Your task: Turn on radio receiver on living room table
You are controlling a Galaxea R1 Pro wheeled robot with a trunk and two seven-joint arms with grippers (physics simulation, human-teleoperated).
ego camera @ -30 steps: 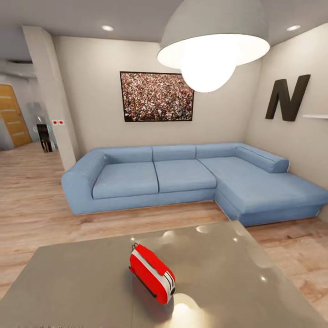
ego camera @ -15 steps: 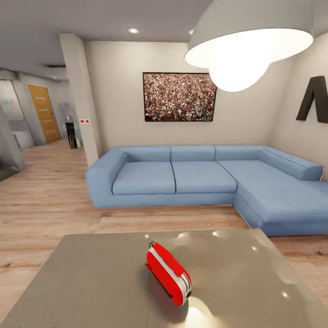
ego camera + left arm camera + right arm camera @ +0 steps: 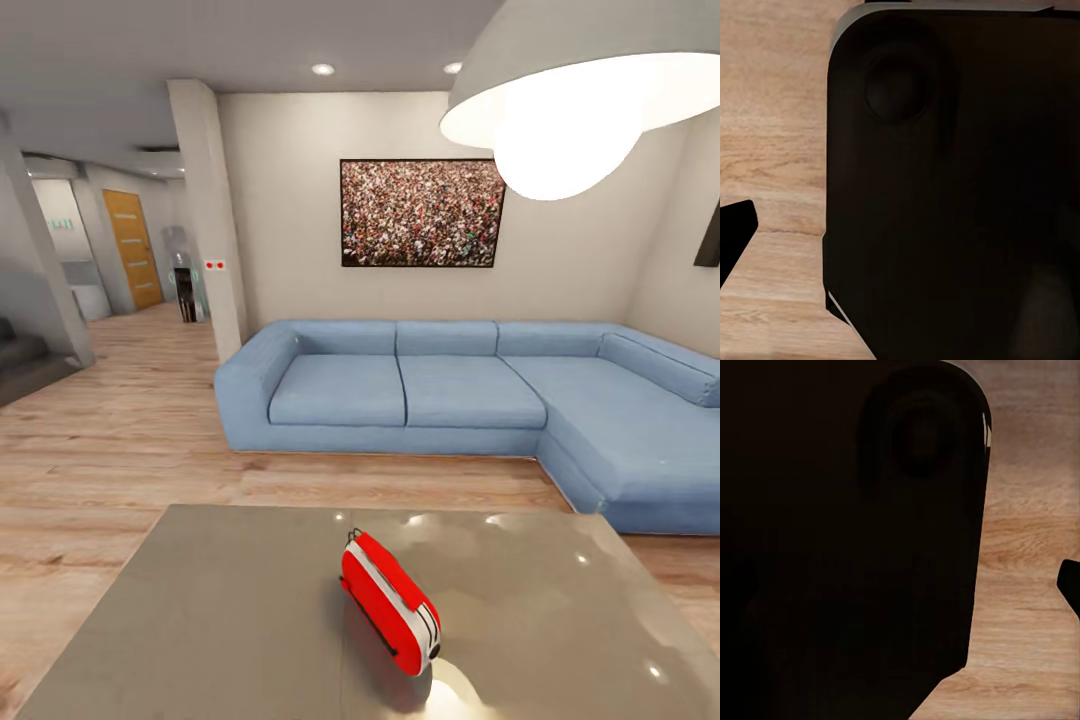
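The bright red radio receiver (image 3: 390, 602) with a white-silver band round its edge stands on edge on the glossy grey-taupe table (image 3: 220, 620), near the table's middle, in the head view. Behind the table is the living room's light blue L-shaped sofa (image 3: 470, 392), under the framed crowd photo (image 3: 421, 213). A dark part of the robot's own body (image 3: 952, 187) and wood floor fill much of the left wrist view, with one black fingertip (image 3: 733, 238) at the frame's edge. In the right wrist view a black fingertip (image 3: 1071, 583) shows beside the dark body (image 3: 847, 540).
A big lit pendant lamp (image 3: 580, 100) hangs over the table at the upper right. A white pillar (image 3: 215, 220) stands left of the sofa, with a hallway and an orange door (image 3: 132, 248) beyond. Stairs (image 3: 25, 350) rise at the far left. Light wood floor (image 3: 120, 440) lies between table and sofa.
The whole head view has turned to the left, so the camera has moved; more hallway shows at the left. The radio lies as before on the table.
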